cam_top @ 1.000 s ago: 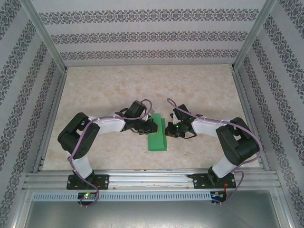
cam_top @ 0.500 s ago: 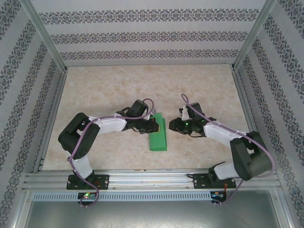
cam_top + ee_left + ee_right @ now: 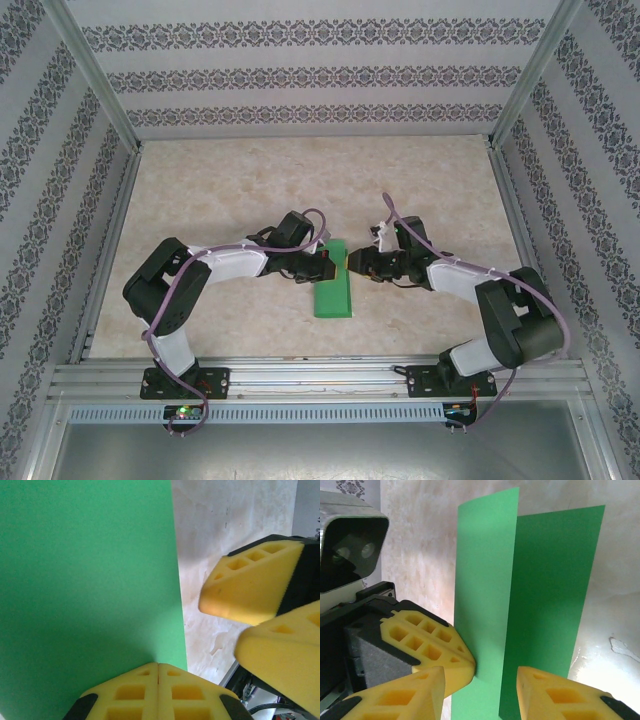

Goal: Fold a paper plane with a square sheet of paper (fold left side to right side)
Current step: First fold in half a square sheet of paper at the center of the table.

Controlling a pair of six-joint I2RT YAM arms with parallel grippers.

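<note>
top – green sheet (image 3: 333, 288) sits folded into a narrow strip on the table (image 3: 230, 190), mid-width and toward the near edge, long axis running front to back. The left gripper (image 3: 325, 267) comes in from the left and is over the strip's far left part. The right gripper (image 3: 352, 264) is just beside the strip's far right edge, facing the left one across it.

left wrist – left gripper (image 3: 158, 666) is clenched, pads flush with no gap. The green sheet (image 3: 90, 580) takes up the left of the frame, and its right edge runs straight down behind the right-hand finger. Can't tell if the paper is actually pinched or just touched by the tips. The right gripper (image 3: 222, 630) is off to the right over bare table, clear of the sheet's edge, jaws parted.

right wrist – right gripper (image 3: 481, 677) is released with its jaws apart. The sheet's near end lies in the gap and I see no contact. The green sheet (image 3: 550, 590) is half folded, right half flat on the table and left flap folded over it, its free edge raised and the crease at the left. The left gripper (image 3: 470, 667) tip is against the base of that raised flap, on its left side
</note>
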